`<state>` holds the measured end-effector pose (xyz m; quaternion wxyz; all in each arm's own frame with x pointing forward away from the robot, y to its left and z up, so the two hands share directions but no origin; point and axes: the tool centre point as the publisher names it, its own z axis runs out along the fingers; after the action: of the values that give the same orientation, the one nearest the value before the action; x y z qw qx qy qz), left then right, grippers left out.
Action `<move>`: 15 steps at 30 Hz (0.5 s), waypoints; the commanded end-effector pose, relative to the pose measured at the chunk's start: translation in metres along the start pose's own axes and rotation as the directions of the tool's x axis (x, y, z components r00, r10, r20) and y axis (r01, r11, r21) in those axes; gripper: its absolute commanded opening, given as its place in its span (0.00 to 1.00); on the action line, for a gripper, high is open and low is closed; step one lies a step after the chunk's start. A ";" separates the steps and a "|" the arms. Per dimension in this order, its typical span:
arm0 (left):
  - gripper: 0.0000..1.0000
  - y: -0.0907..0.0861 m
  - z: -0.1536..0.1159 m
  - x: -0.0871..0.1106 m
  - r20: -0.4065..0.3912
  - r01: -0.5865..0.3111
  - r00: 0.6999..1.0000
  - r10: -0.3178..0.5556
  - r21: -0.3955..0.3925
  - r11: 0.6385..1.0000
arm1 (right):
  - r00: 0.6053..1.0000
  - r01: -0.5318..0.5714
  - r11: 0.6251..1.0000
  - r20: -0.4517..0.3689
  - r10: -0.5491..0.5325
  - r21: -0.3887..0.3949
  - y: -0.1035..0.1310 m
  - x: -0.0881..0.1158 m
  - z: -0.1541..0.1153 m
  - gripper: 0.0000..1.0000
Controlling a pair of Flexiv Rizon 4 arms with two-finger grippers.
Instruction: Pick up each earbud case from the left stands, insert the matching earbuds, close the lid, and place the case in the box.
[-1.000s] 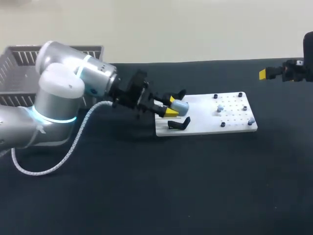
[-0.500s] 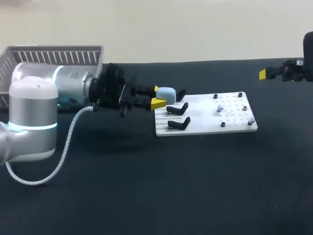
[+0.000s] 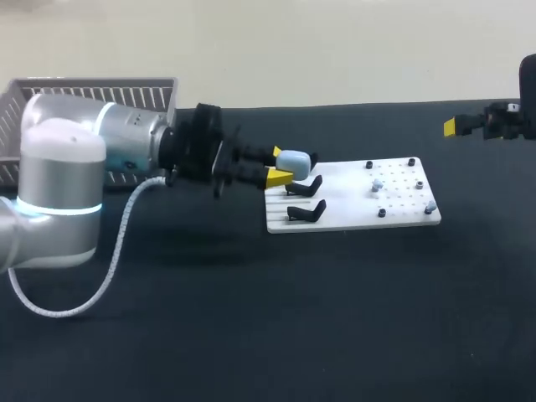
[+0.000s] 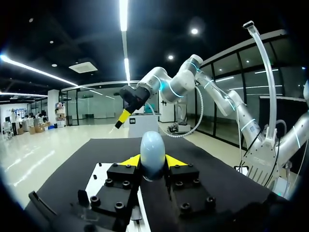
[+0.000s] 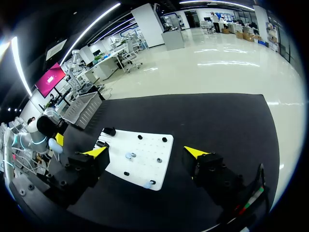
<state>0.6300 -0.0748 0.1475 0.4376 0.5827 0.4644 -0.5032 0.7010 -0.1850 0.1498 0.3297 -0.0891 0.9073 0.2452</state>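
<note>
The left gripper (image 3: 283, 167) pinches the pale blue rounded plastic earbud case (image 3: 291, 159) over the ten o'clock corner of the white perforated board (image 3: 394, 209). I judge that the smooth shell could squirt loose from the tips. The right gripper (image 5: 145, 152), at three o'clock, stands spread.

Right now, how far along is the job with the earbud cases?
Done: one light blue case is off the black stands. In hand: the left gripper is shut on it, above the white board. Left: inserting the earbuds on the board, closing the lid, placing the case in the box. The right gripper is open.
</note>
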 end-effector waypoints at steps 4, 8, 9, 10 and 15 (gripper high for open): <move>0.00 0.003 0.001 -0.001 -0.010 -0.021 1.000 0.021 0.024 1.000 | 1.000 0.001 1.000 0.000 -0.001 -0.002 0.000 0.000 0.000 1.00; 0.00 0.003 0.002 -0.003 -0.002 -0.029 1.000 0.029 0.018 0.999 | 1.000 0.001 1.000 0.000 -0.001 -0.002 0.000 0.000 0.000 1.00; 0.00 0.003 0.002 -0.003 -0.002 -0.029 1.000 0.029 0.018 0.999 | 1.000 0.001 1.000 0.000 -0.001 -0.002 0.000 0.000 0.000 1.00; 0.00 0.003 0.002 -0.003 -0.002 -0.029 1.000 0.029 0.018 0.999 | 1.000 0.001 1.000 0.000 -0.001 -0.002 0.000 0.000 0.000 1.00; 0.00 0.003 0.002 -0.003 -0.002 -0.029 1.000 0.029 0.018 0.999 | 1.000 0.001 1.000 0.000 -0.001 -0.002 0.000 0.000 0.000 1.00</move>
<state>0.6325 -0.0771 0.1512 0.4376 0.5943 0.4524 -0.5006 0.7010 -0.1850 0.1498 0.3297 -0.0891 0.9073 0.2452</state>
